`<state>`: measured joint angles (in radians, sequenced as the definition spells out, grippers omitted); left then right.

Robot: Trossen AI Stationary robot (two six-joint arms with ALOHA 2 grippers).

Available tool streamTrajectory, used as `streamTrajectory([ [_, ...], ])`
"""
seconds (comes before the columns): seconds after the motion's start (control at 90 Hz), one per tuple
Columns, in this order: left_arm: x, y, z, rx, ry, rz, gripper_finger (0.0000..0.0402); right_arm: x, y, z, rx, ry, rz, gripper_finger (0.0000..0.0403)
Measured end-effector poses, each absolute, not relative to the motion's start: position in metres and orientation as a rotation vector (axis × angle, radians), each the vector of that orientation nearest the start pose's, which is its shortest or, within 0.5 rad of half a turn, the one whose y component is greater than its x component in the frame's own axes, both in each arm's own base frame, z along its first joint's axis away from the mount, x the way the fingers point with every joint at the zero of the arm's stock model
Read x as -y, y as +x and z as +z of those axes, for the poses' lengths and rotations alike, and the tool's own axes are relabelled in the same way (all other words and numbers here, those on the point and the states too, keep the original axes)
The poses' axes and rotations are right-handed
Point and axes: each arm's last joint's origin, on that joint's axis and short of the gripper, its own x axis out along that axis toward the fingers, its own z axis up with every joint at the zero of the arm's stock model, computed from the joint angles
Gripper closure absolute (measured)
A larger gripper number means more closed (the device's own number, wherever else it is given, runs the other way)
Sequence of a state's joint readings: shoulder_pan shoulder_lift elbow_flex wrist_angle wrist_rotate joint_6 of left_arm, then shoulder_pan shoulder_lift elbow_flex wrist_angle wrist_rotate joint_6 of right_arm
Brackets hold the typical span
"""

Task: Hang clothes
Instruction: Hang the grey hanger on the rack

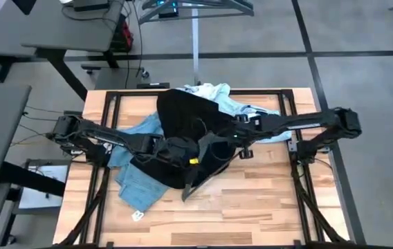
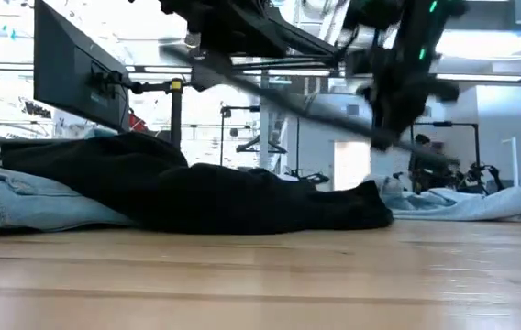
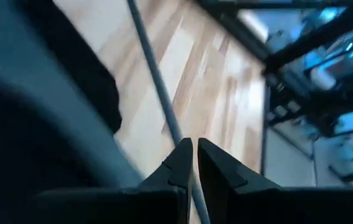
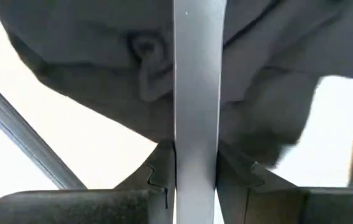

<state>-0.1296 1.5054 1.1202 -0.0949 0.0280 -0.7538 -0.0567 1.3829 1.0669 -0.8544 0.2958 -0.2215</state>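
jeans (image 1: 138, 181) lie at table (image 1: 266, 207) left, black t-shirt (image 1: 183, 114) piled mid-table, pale shirt (image 1: 234, 104) behind. left gripper (image 3: 194, 155) pinched on thin hanger rod (image 3: 158, 87); right gripper (image 4: 195, 158) clamps a grey bar (image 4: 195, 74), probably the same hanger.

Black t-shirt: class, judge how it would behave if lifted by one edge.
Probably floppy: the t-shirt lies crumpled in soft folds, draped over the jeans. Likely light, since it slumps low and thin on the table. It would probably sag and trail rather than lift as one piece.
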Motion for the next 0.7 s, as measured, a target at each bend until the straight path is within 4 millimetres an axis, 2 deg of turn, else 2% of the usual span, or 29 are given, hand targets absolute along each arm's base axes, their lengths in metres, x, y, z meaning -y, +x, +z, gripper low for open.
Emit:
streamTrajectory([
  [0.178, 0.022, 0.296, 0.345, -0.306, -0.772, 0.016, 0.0393, 0.025, 0.247, 0.302, -1.061, -0.422, -0.366, 0.0341],
  [0.333, 0.000, 0.250, 0.385, -0.141, -0.764, 0.064, 0.0393, 0.031, 0.250, 0.321, -1.011, -0.425, -0.426, 0.0341],
  [0.422, -0.009, 0.225, 0.392, -0.137, -0.701, 0.166, 0.0393, 0.031, 0.251, 0.325, -0.980, -0.422, -0.443, 0.0341],
  [0.511, -0.016, 0.211, 0.390, -0.169, -0.652, 0.280, 0.0393, 0.030, 0.252, 0.327, -0.957, -0.407, -0.454, 0.0341],
  [0.611, -0.020, 0.211, 0.385, -0.207, -0.634, 0.332, 0.0390, 0.031, 0.254, 0.329, -0.937, -0.416, -0.473, 0.0341],
  [0.7, -0.022, 0.222, 0.377, -0.252, -0.654, 0.312, 0.0374, 0.034, 0.256, 0.331, -0.918, -0.443, -0.502, 0.0341],
])
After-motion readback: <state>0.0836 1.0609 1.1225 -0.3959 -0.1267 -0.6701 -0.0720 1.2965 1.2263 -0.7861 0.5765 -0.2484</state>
